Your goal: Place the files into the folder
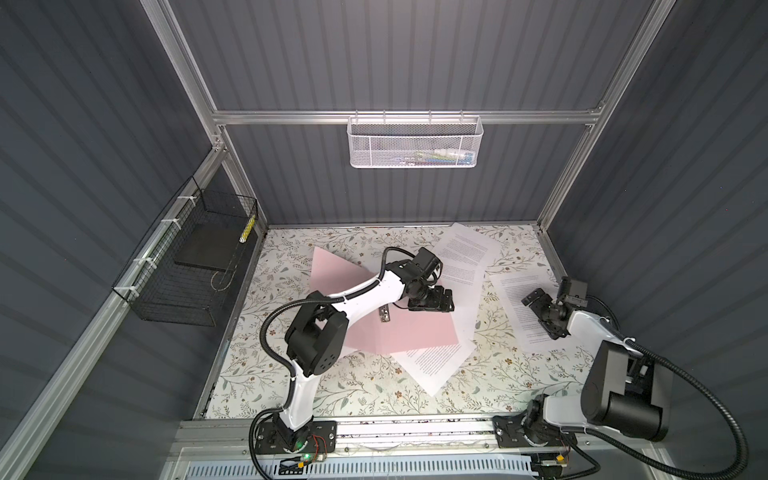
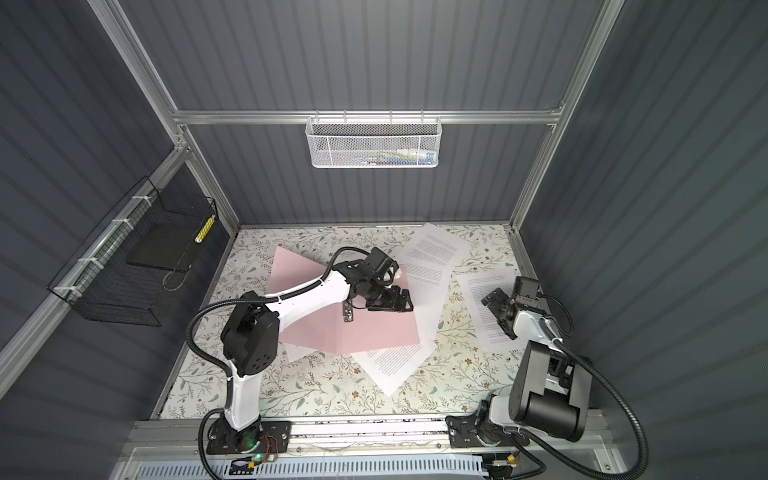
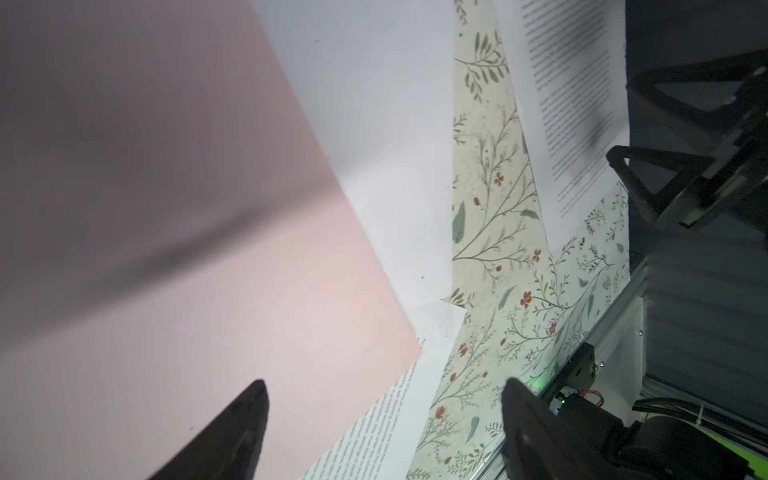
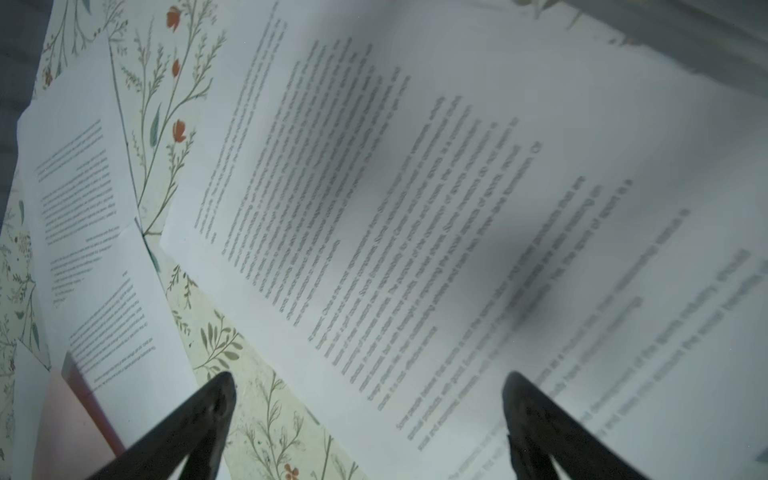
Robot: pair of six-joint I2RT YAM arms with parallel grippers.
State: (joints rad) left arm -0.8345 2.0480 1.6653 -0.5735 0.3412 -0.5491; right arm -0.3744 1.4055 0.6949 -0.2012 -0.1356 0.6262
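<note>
The pale pink folder (image 1: 415,332) (image 2: 374,332) lies open on the floral table, its silver clip (image 1: 384,314) near the spine. My left gripper (image 1: 446,300) (image 2: 405,301) hovers open over the folder's right half, holding nothing. In the left wrist view its tips (image 3: 385,386) straddle the folder's corner (image 3: 208,291) and a printed sheet under it. Of the files, white printed sheets lie at the back right (image 1: 465,249), on the right (image 1: 517,328) and under the folder's front edge (image 1: 432,361). My right gripper (image 1: 540,314) (image 2: 500,314) (image 4: 368,378) stands open and empty just above the right sheet (image 4: 457,208).
A black wire basket (image 1: 166,299) holding a flat black slab (image 1: 203,249) hangs on the left wall. A white mesh basket (image 1: 415,143) hangs on the back rail. Bare floral table (image 1: 353,395) shows in front of the folder, bounded by the aluminium base rail (image 1: 415,428).
</note>
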